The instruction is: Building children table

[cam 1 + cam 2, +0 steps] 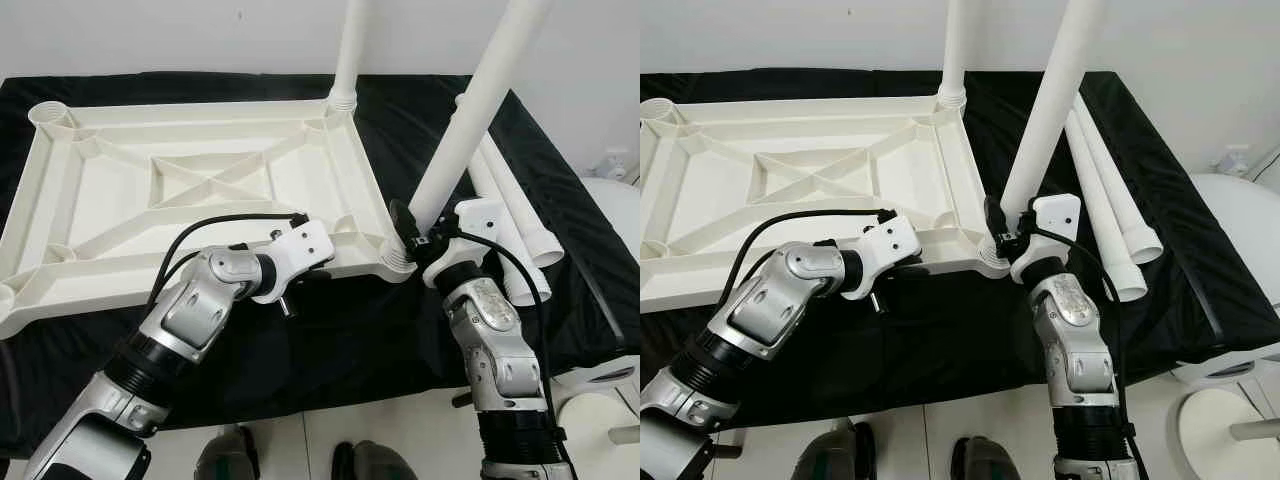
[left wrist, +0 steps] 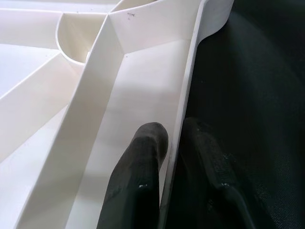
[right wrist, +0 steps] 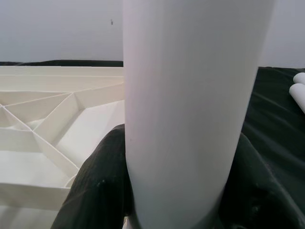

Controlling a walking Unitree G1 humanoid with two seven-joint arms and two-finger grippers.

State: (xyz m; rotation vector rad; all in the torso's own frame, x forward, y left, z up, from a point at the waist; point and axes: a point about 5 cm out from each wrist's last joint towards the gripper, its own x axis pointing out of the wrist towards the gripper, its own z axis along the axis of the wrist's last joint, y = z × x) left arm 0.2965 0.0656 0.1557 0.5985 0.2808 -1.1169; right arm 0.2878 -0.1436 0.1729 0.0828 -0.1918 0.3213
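Observation:
A white ribbed table top [image 1: 110, 190] lies upside down on a black cloth. One white leg [image 1: 350, 50] stands upright in its far right corner. My left gripper [image 2: 176, 136] is shut on the near rim [image 2: 188, 86] of the top, one finger [image 2: 143, 162] inside the wall and one outside. My right gripper [image 1: 418, 232] is shut on a second leg [image 1: 470, 120] just above the near right corner socket [image 1: 398, 260]. This leg leans to the right, and its foot sits at the socket. In the right wrist view the leg [image 3: 190, 95] passes between both black fingers [image 3: 95, 186].
Two loose white legs [image 1: 520, 230] lie on the cloth to the right of my right arm. A white rounded object [image 1: 615, 205] stands beyond the cloth's right edge. A white wall runs behind. A person's feet [image 1: 225, 455] are on the tiled floor below the near edge.

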